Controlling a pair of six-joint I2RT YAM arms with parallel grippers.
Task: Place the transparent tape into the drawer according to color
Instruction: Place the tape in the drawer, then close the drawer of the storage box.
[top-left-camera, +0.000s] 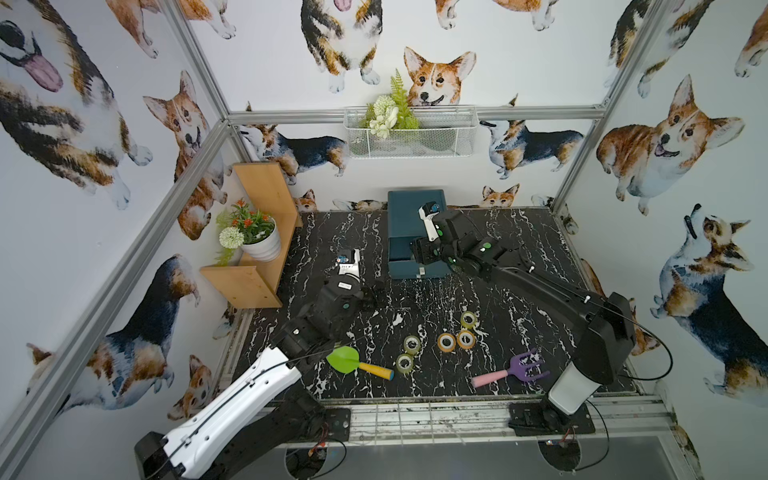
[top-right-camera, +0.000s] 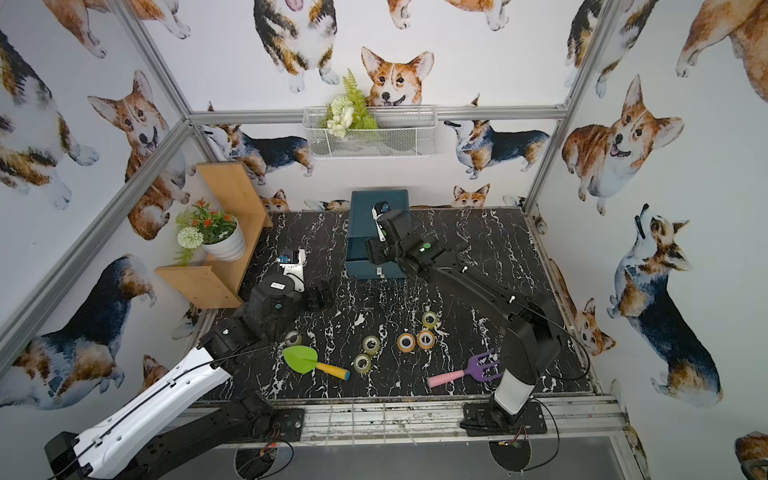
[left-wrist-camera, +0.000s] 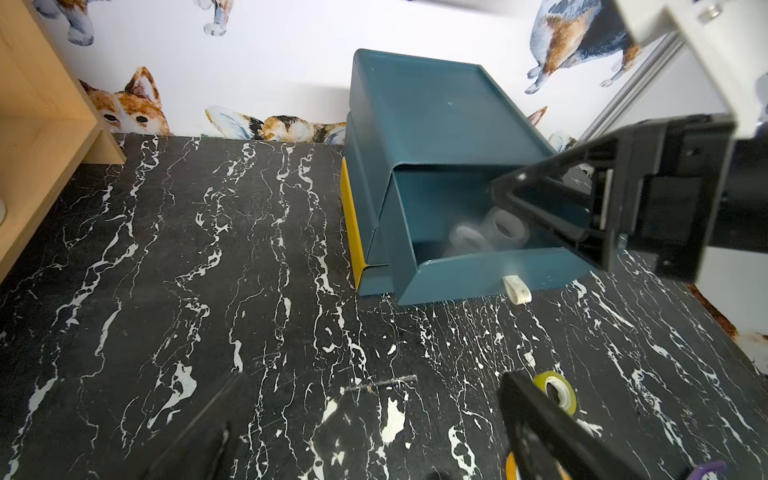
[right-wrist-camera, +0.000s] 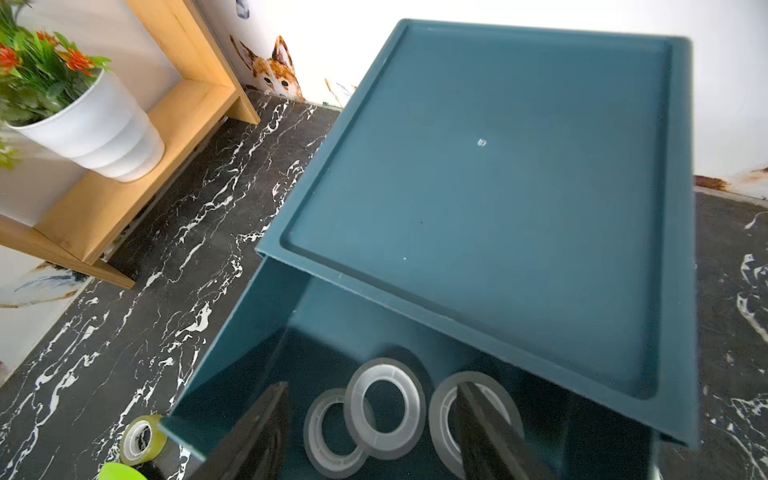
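Note:
The teal drawer unit (top-left-camera: 415, 208) stands at the back of the table with its top drawer (left-wrist-camera: 478, 270) pulled out. My right gripper (right-wrist-camera: 372, 386) hangs open over that drawer. Below and between its fingers a clear tape roll (right-wrist-camera: 384, 407) rests partly on a second one (right-wrist-camera: 328, 436), touching neither finger. A third clear roll (right-wrist-camera: 444, 415) is half hidden by one finger. On the table lie yellow-green rolls (top-left-camera: 412, 344) (top-left-camera: 404, 363) (top-left-camera: 469, 319) and orange rolls (top-left-camera: 446, 341) (top-left-camera: 466, 338). My left gripper (left-wrist-camera: 374, 376) is open and empty above bare table, left of the drawer.
A green toy shovel (top-left-camera: 347, 357) lies beside my left arm, with another tape roll (top-right-camera: 293, 337) next to it. A purple toy fork (top-left-camera: 523, 368) lies at the front right. A wooden shelf (top-left-camera: 266, 195) with a plant pot (top-left-camera: 262, 245) stands at the left; a wire basket (top-left-camera: 411, 133) hangs on the back wall.

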